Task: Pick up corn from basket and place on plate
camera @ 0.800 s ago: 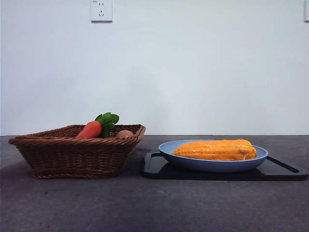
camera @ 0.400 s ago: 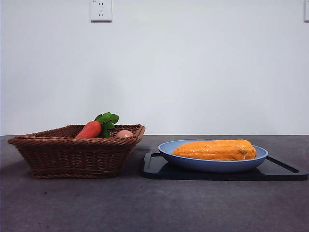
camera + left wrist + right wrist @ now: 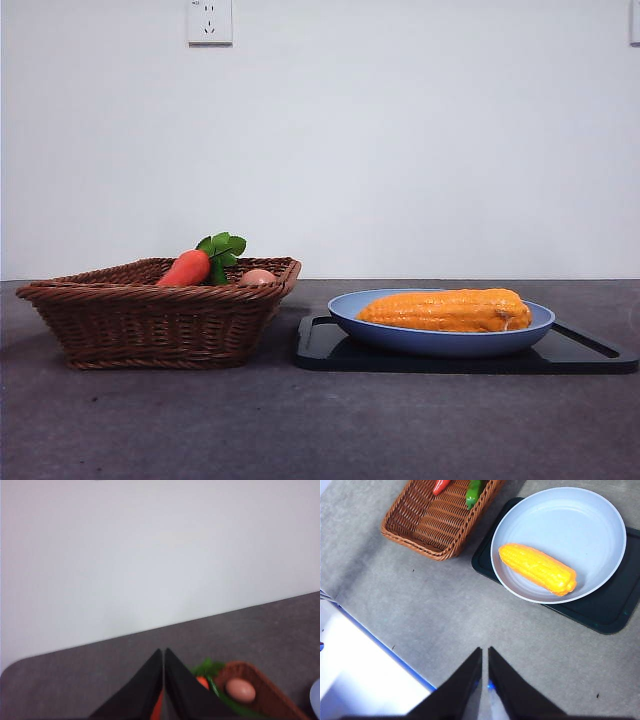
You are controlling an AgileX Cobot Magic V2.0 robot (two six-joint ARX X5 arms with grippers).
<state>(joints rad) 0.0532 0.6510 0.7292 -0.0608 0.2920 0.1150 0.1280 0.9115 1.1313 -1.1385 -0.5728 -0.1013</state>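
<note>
The orange-yellow corn (image 3: 447,310) lies lengthwise in the blue plate (image 3: 352,318), which rests on a flat black tray (image 3: 320,347); from the right wrist view the corn (image 3: 537,568) sits in the near half of the plate (image 3: 580,525). The brown wicker basket (image 3: 150,318) stands to the left of the plate. My right gripper (image 3: 484,656) hangs shut, high above the table, well away from the plate. My left gripper (image 3: 164,655) is shut too, raised high over the table, back from the basket (image 3: 272,700). Neither arm shows in the front view.
In the basket lie a red-orange carrot (image 3: 187,268) with green leaves (image 3: 222,250), a pale egg-like ball (image 3: 258,276), and, in the right wrist view, a green pepper (image 3: 474,491) and a red chili (image 3: 440,485). The table's blue-trimmed edge (image 3: 385,652) runs near the right gripper.
</note>
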